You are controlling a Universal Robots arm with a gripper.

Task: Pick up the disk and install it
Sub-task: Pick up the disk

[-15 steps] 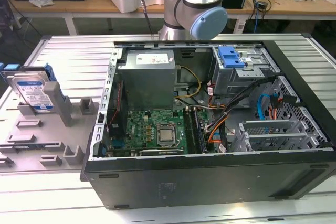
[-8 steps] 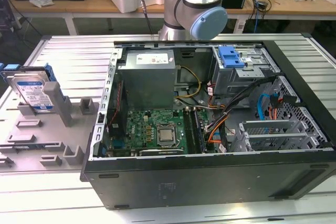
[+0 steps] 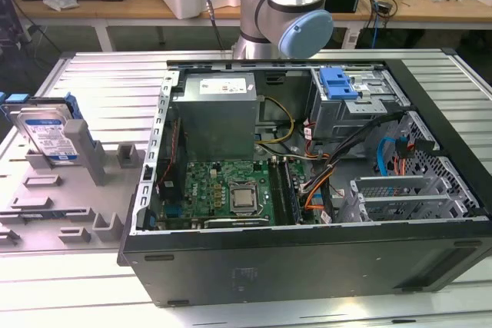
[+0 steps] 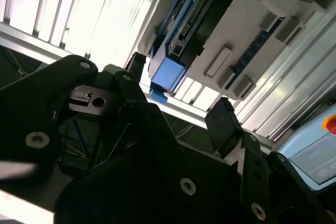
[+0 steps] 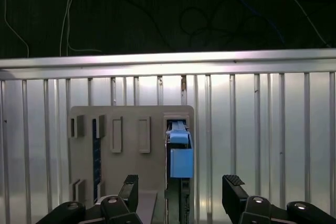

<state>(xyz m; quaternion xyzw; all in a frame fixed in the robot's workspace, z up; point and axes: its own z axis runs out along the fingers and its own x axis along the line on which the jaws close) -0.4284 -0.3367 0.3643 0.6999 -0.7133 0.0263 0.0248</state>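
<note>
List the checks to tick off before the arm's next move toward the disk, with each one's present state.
1. Disk upright in the grey holder: ok.
2. Gripper open, nothing in it: ok.
3. Disk centred between the fingers in the first wrist view: ok.
4. Fingers closed on disk: not ok, they stand apart from it.
5. Computer case open on top: ok.
6. Drive bay free for the disk: cannot tell.

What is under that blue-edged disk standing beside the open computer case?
The disk stands on edge in a slot of a grey holder plate. Its bottom edge is hidden inside that slot.
</note>
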